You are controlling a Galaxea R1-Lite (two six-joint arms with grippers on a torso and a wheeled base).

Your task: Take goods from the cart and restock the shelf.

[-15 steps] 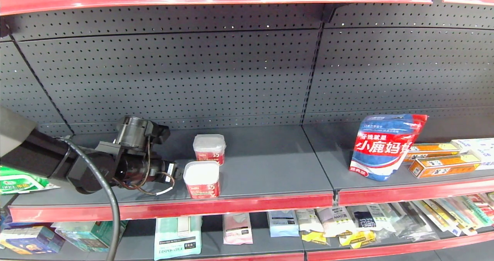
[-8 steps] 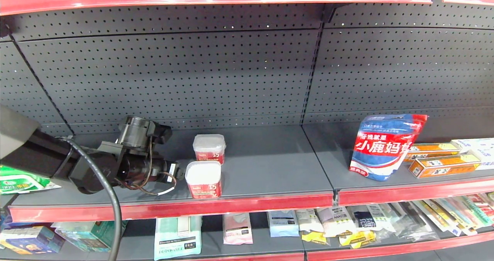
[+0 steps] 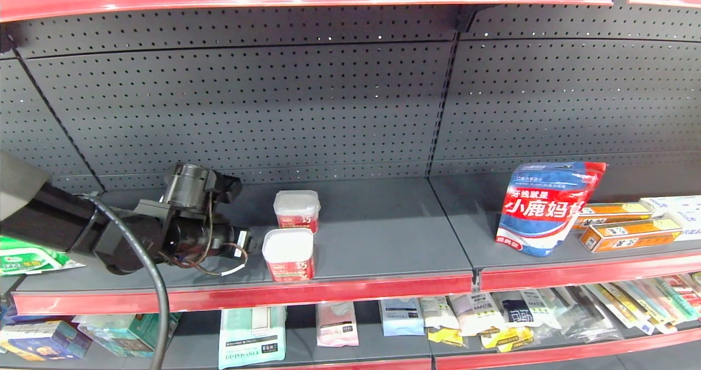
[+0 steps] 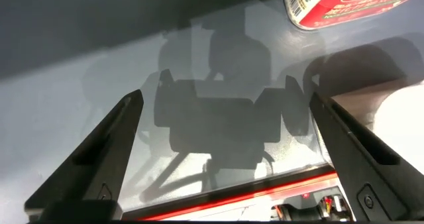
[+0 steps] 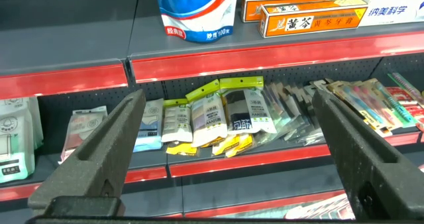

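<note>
Two red tubs with white lids stand on the grey shelf (image 3: 383, 233): one near the front edge (image 3: 287, 254), one behind it (image 3: 297, 210). My left gripper (image 3: 251, 243) lies low over the shelf, just left of the front tub. In the left wrist view the left gripper (image 4: 225, 101) is open, with bare shelf between its fingers and a red tub (image 4: 344, 2) beyond one fingertip. My right gripper (image 5: 228, 98) is open and holds nothing. It faces the shelf rows lower down.
A blue-and-red pouch (image 3: 547, 206) (image 5: 195, 12) stands at the right of the shelf beside orange boxes (image 3: 630, 233) (image 5: 311, 18). Small packets (image 3: 493, 315) (image 5: 218, 118) fill the shelf below. A green pack (image 3: 27, 258) lies at the far left. A pegboard wall (image 3: 328, 107) backs the shelf.
The left arm nudged slightly right toward the front tub, then eased back. The tub has barely moved.
</note>
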